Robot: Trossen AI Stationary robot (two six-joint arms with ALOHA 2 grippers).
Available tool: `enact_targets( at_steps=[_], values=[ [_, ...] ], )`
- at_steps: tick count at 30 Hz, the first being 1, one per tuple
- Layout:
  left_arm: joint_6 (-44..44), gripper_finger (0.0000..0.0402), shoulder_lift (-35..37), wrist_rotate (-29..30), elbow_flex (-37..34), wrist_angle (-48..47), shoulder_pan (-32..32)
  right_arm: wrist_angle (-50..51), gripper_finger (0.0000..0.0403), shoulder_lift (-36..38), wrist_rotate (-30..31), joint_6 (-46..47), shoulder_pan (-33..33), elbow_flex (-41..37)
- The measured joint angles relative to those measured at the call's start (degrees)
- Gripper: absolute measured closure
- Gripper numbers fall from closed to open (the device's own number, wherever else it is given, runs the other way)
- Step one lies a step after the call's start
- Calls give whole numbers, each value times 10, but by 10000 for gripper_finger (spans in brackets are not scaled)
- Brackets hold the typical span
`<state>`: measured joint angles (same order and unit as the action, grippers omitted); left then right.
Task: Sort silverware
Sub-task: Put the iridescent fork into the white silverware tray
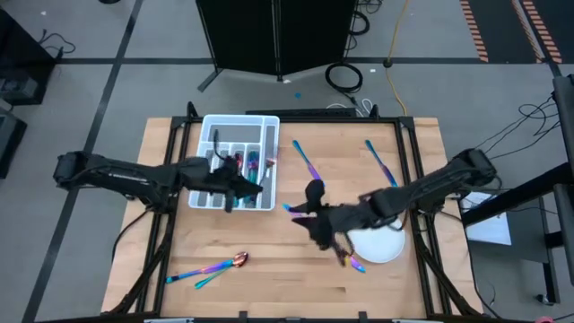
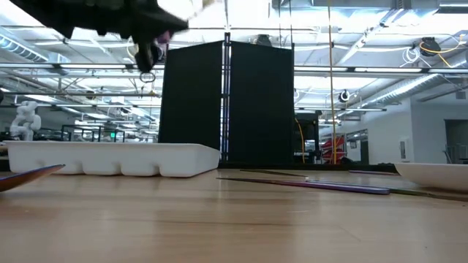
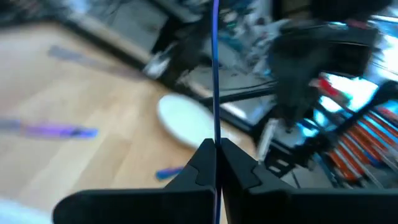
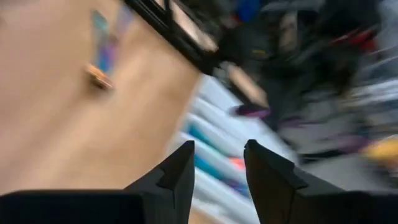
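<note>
Rainbow-metal cutlery is lying scattered on the bench around the white tray (image 1: 235, 126), some already inside. The left claw (image 3: 216, 163) is pinching one slim piece (image 3: 215, 68) above the tray, seemingly to drop it in. The right claw (image 4: 216, 171), spread and empty, is hovering beside the plate (image 1: 381, 245).

overhead, table-level, two wrist views, seemingly blurred

Cutlery between spoon (image 1: 215, 266) and plate (image 1: 381, 244).
</note>
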<state>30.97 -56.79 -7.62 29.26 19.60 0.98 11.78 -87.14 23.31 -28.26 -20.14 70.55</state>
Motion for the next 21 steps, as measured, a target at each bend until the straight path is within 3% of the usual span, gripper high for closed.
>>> enact_targets(
  at_steps=[3,6,10,13,15,17,21],
  values=[
    [-61,400,22,-87,0,24,8,-9,276,28,-151,54,42,-41],
    [-95,400,26,-224,0,89,-1,-110,277,48,-235,43,81,-107],
    [-133,400,26,-326,0,152,-32,-395,287,53,-352,25,146,-219],
    [-172,400,26,-328,0,160,-54,-708,296,7,-451,93,183,-275],
    [-187,400,16,-291,0,164,-64,-846,300,-27,-478,155,192,-279],
    [-193,400,-2,-263,0,166,-68,-894,304,-60,-479,190,197,-269],
    [-184,400,-68,-258,0,223,-73,-857,307,-113,-481,227,198,-209]
  ],
)
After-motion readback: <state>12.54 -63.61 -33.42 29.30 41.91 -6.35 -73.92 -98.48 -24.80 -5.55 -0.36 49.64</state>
